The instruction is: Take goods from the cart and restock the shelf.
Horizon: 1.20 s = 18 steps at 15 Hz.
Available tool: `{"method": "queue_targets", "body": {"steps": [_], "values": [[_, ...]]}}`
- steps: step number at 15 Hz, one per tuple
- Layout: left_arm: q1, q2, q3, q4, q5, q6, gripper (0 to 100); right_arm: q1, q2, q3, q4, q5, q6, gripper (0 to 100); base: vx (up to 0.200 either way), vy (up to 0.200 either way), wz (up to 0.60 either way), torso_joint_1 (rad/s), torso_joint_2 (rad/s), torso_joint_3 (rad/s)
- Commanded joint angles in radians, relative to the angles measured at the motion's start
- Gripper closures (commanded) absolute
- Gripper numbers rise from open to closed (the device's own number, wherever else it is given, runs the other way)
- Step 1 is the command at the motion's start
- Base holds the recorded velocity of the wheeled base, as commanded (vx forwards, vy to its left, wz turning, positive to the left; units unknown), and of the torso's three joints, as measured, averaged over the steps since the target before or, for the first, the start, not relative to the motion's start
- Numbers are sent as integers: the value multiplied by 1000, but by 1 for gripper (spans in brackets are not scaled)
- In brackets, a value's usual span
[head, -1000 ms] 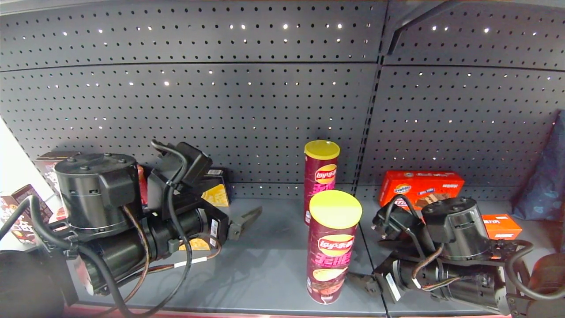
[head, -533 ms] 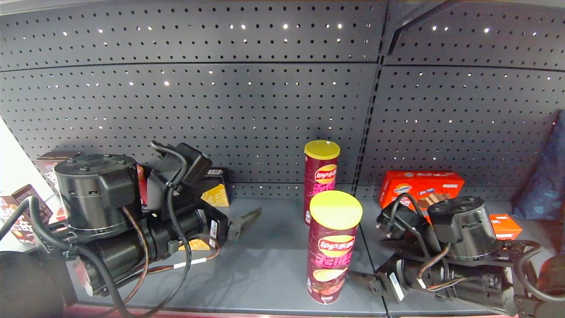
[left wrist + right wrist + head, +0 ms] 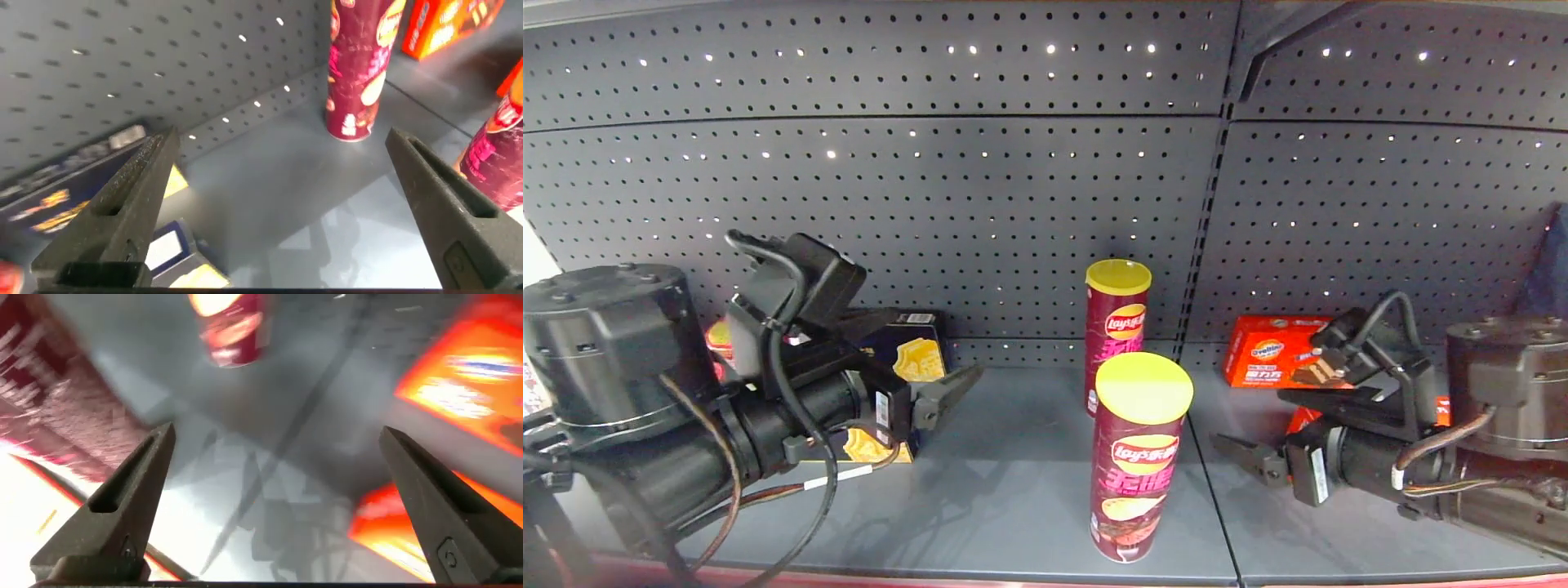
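A: Whereabouts of the front chip can?

B: Upright near the front lip of the shelf, just ahead of the rear chip can by the pegboard. Held by nothing.

A: Claws?

B: Left claw spread wide and empty, off to the left, before the dark box. Right claw likewise gaping and empty, to the right of the front chip can and apart from it, in front of the orange box.

A: Handling, at a guess?

B: Probably light. Stiff tube with a smooth wrapper, so likely a bit slippery. Tall and narrow, hence easy to topple with a nudge up high. Best pinched across the middle of the body, never by the yellow lid. Gentle squeeze, to spare the chips inside.

A: Different from a second ago?

B: Both cans unmoved. Left arm drawn back leftward and raised, uncovering more of the dark box. Right arm pulled away rightward and lifted from beside the can's foot, now hiding part of the orange box.
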Motion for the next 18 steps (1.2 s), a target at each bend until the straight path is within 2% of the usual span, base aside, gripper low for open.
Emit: {"method": "queue_targets", "body": {"steps": [1,4,8,9,10,11,12,13,14,16,18], "values": [[25,-129,69,0,1,0,0,-69,-140,55,1,-9,0,0,0,0,0,0,0,0],[111,-290,184,8,-2,-1,0,-138,-252,123,4,-9,-1,0,0,0,0,0,0,0],[284,-573,345,57,-2,-1,0,-302,-421,206,7,-9,-1,0,0,0,0,0,0,0],[303,-615,357,70,4,-3,0,-323,-450,223,10,-11,-1,0,0,0,0,0,0,0],[344,-704,380,113,29,-4,0,-375,-514,259,13,-39,-1,0,0,0,0,0,0,0],[344,-704,380,113,29,-4,0,-375,-514,259,13,-39,-1,0,0,0,0,0,0,0],[346,-882,417,264,96,-1,0,-424,-663,345,53,-105,-1,0,0,0,0,0,0,0],[347,-941,419,330,106,-1,0,-426,-714,373,79,-135,-3,0,0,0,0,0,0,0],[349,-1065,414,475,107,0,0,-432,-818,411,165,-198,-3,0,0,0,0,0,0,0],[356,-1201,414,606,109,2,0,-472,-948,424,271,-209,-1,0,0,0,0,0,0,0],[356,-1309,412,698,106,0,0,-440,-1068,468,329,-194,-1,0,0,0,0,0,0,0]]}}
